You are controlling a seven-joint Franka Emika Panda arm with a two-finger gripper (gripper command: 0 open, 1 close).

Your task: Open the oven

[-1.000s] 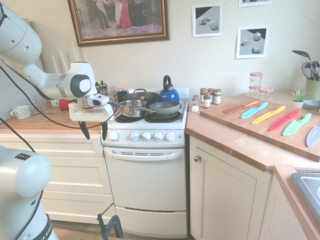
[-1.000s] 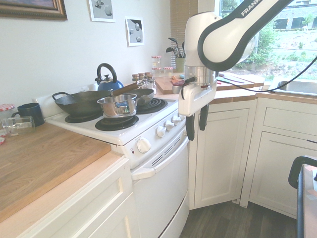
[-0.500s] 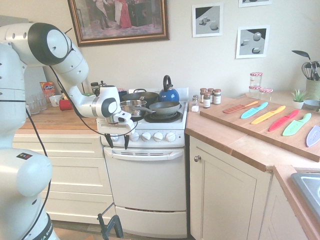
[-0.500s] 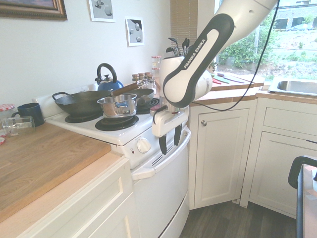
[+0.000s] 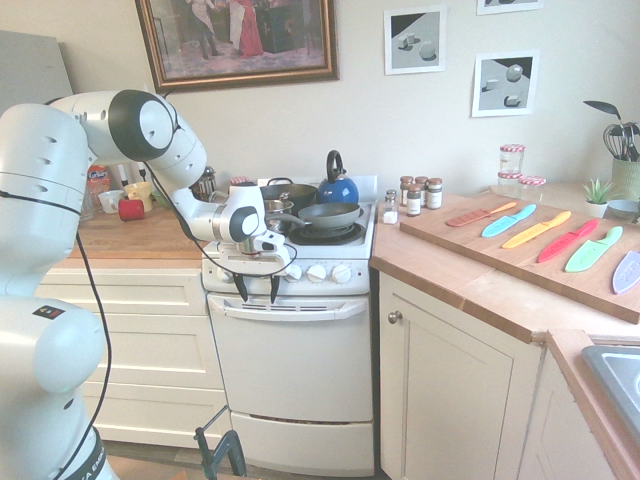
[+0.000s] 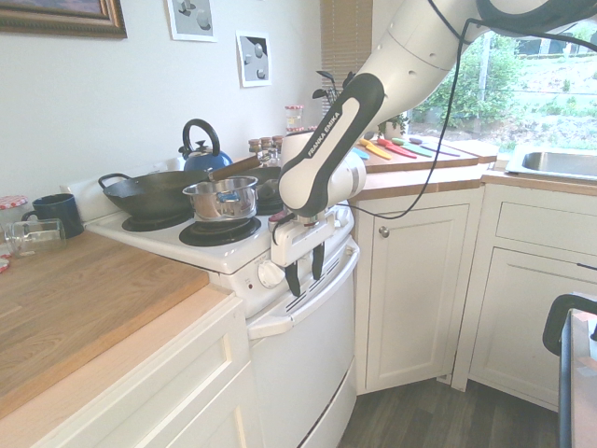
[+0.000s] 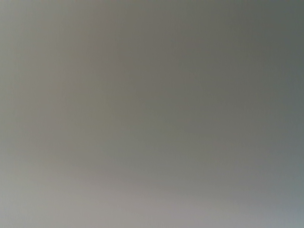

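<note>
Narrow white freestanding oven [image 5: 293,365], front door closed, standing between pale cabinets under wooden tabletops [image 6: 89,299]. Black two-fingered pincer [image 5: 258,289], fingers spread apart, pointing downward near the door's wide white bar handle [image 5: 290,311]. Shiny steel saucepan [image 6: 222,200] resting on the stove top.

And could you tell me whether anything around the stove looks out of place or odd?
Just one thing: the red mug appears to lie on its side on the left counter, unlike an upright cup. I see no spill beside it.
</note>
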